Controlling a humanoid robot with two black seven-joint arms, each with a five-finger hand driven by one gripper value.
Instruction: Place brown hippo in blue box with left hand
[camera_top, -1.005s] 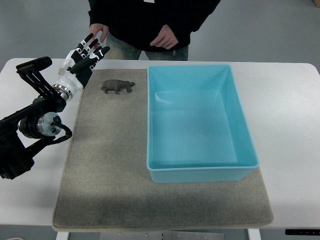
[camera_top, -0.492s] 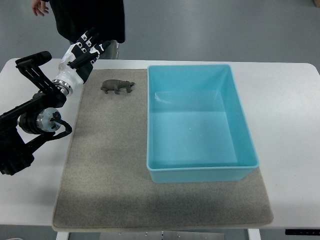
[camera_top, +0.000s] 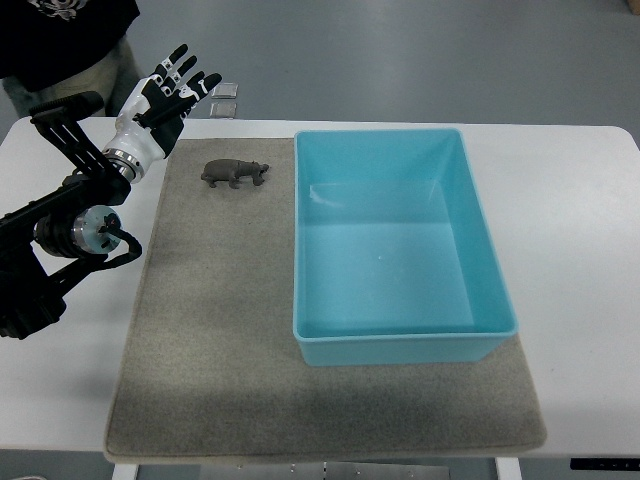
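Note:
A small brown hippo (camera_top: 235, 173) stands on the grey mat (camera_top: 210, 330), near its far left corner. The blue box (camera_top: 395, 247) sits open and empty to the hippo's right. My left hand (camera_top: 165, 98) hovers over the table's far left edge, up and left of the hippo, its fingers spread and holding nothing. The left arm (camera_top: 60, 240) comes in from the picture's left edge. No right arm shows.
A person in dark clothing (camera_top: 60, 30) stands at the far left corner beyond the white table (camera_top: 580, 220). The mat covers most of the table under the box. Two small pale squares (camera_top: 224, 98) lie on the floor behind the table.
The person has walked from behind the table's middle off to the far left corner. My left hand has risen slightly and spread its fingers wider. The hippo has not moved.

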